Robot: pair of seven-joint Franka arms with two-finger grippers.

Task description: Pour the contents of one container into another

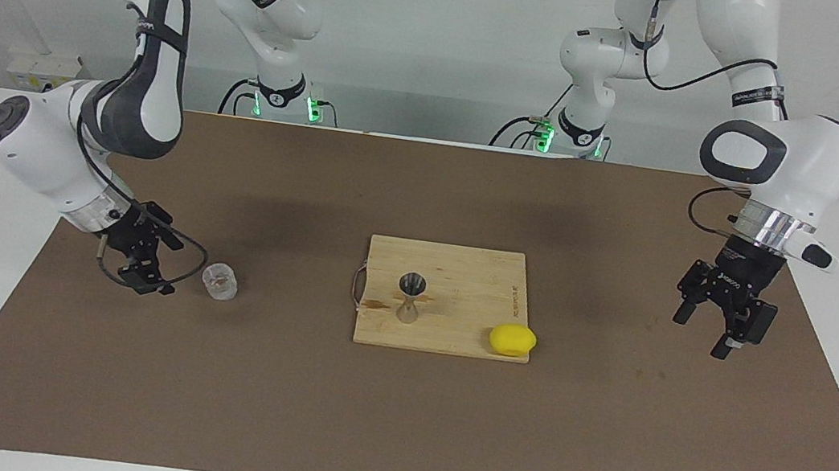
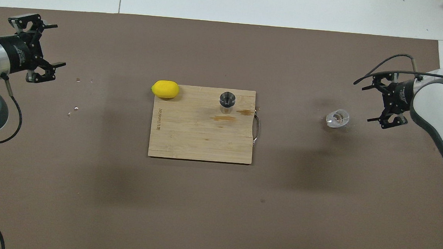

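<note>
The right gripper [image 1: 158,266] stood spread and empty just beside the glass cup [image 1: 220,281] on the mat, toward the right arm's end. Advised: straddle the cup squarely and close gently. The jigger [image 1: 410,297] stood upright on the cutting board [image 1: 463,274]; the left gripper [image 1: 716,323] waited, spread and empty.

Too small to tell: contents of the small clear textured glass cup [image 1: 220,280] on the brown mat, well apart from the pale bamboo cutting board [image 1: 456,329]. Printed lettering along that board's edge unreadable. Inside of the shiny steel hourglass jigger [image 2: 227,101] on the board just dark. Both white arms cut off by frame edges overhead.
</note>
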